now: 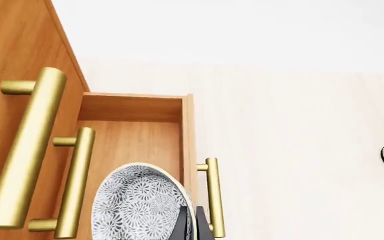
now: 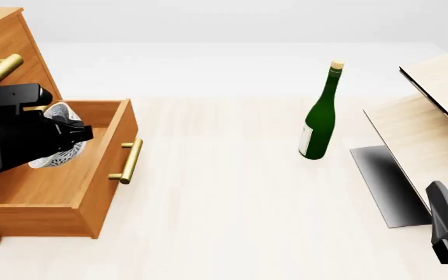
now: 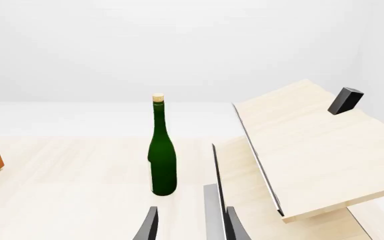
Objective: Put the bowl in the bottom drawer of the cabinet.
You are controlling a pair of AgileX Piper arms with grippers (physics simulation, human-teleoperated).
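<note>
The cabinet (image 2: 6, 46) stands at the far left, and its bottom drawer (image 2: 53, 181) is pulled out, the brass handle (image 2: 129, 161) facing right. My left gripper (image 2: 72, 135) is shut on the rim of the speckled bowl (image 2: 56, 153), holding it tilted on its side over the drawer's inside. In the left wrist view the bowl (image 1: 138, 207) hangs above the drawer floor (image 1: 132, 145), with a dark finger (image 1: 184, 224) on its rim. My right gripper (image 3: 190, 222) is open and holds nothing, low at the right, far from the cabinet.
A green wine bottle (image 2: 318, 125) with a cork stands mid-table. Pale slanted boards (image 2: 434, 122) with a dark panel (image 2: 387, 181) fill the right side. Two upper drawer handles (image 1: 28, 150) jut out above the open drawer.
</note>
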